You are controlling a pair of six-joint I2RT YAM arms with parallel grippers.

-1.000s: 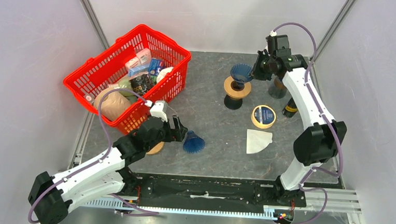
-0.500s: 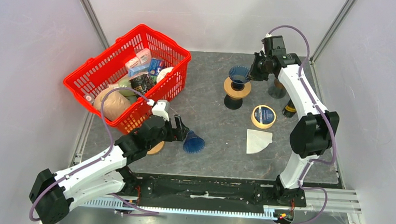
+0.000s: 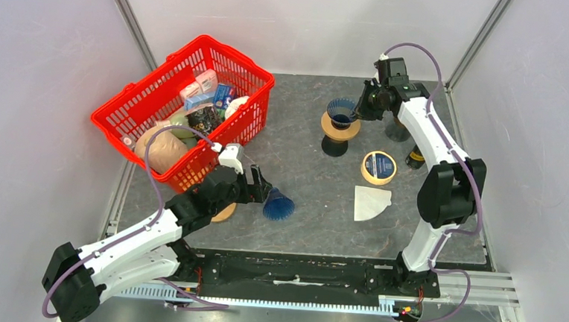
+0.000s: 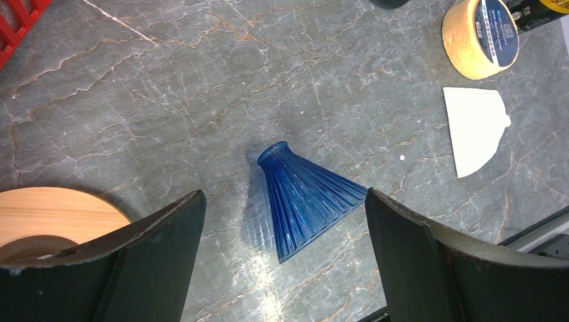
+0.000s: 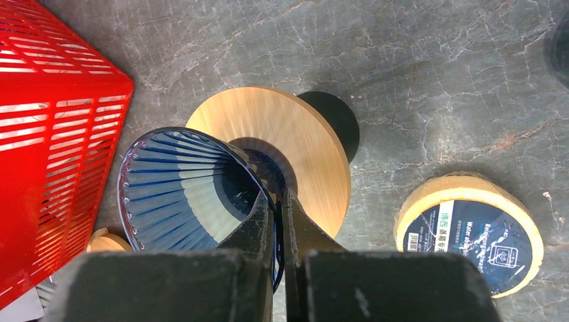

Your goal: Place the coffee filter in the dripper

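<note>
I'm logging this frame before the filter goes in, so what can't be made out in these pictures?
Dark bottle: top view, half behind the right arm, label too small.
Wooden ring: left wrist view, cut by the frame edge and covered by the left gripper.
Red basket contents: top view, packets overlap, print too small.
Upright dripper seat on its stand: right wrist view, behind the right gripper.

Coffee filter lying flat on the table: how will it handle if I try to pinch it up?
The coffee filter lies flat and looks paper-thin, so it is probably light and floppy, sagging from one pinched edge. Flush on the smooth stone table, it may slide rather than lift. It likely creases easily.
</note>
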